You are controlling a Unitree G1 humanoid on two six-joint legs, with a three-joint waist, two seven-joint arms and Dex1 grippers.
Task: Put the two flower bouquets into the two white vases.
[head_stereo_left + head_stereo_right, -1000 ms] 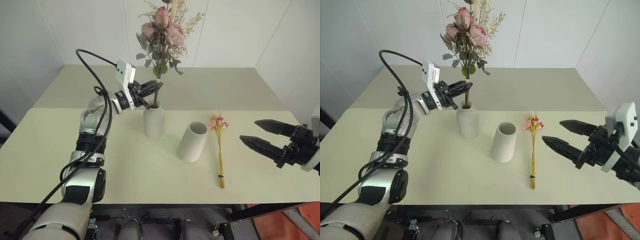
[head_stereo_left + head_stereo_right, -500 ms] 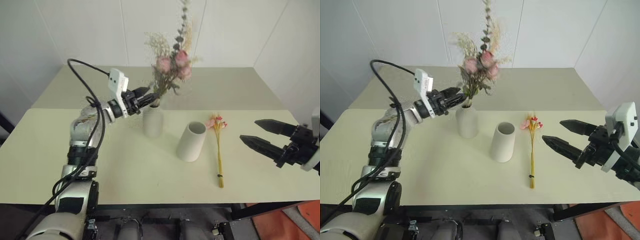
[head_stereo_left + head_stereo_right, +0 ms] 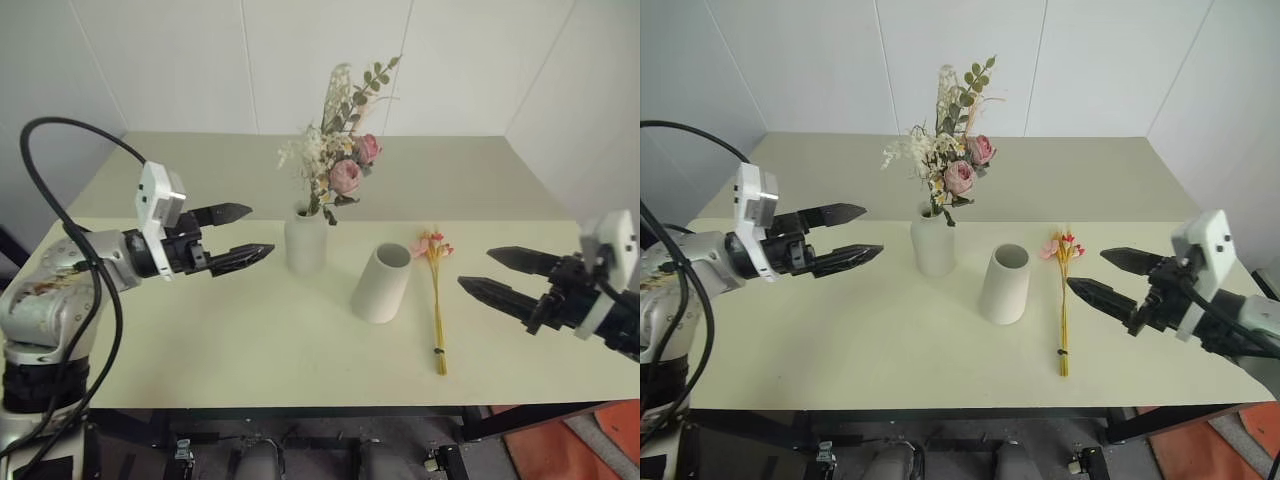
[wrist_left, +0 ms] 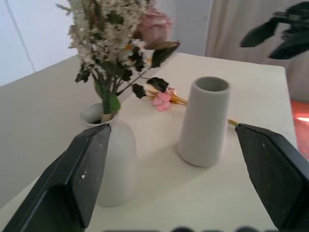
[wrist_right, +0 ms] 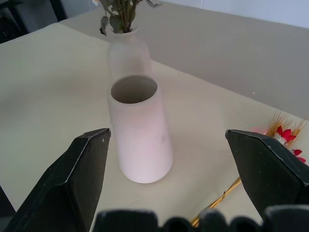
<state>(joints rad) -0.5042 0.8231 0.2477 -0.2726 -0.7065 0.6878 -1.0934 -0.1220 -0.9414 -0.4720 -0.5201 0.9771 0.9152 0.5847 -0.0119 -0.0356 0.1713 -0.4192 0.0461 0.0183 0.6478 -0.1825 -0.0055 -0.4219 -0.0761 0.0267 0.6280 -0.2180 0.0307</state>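
Right of centre, the straw bundle [image 3: 438, 310] lies lengthwise toward us, nearest the right tool [image 3: 500, 275]; both tools' fingers spread apart, empty.

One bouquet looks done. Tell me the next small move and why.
Probably bring the right gripper down onto the slim straw bundle. The rose bouquet already stands in the narrow-necked vase, and the open left gripper is clear of it. The straw bundle lies flat on the table beside the empty cylinder vase, nearest the open right gripper.
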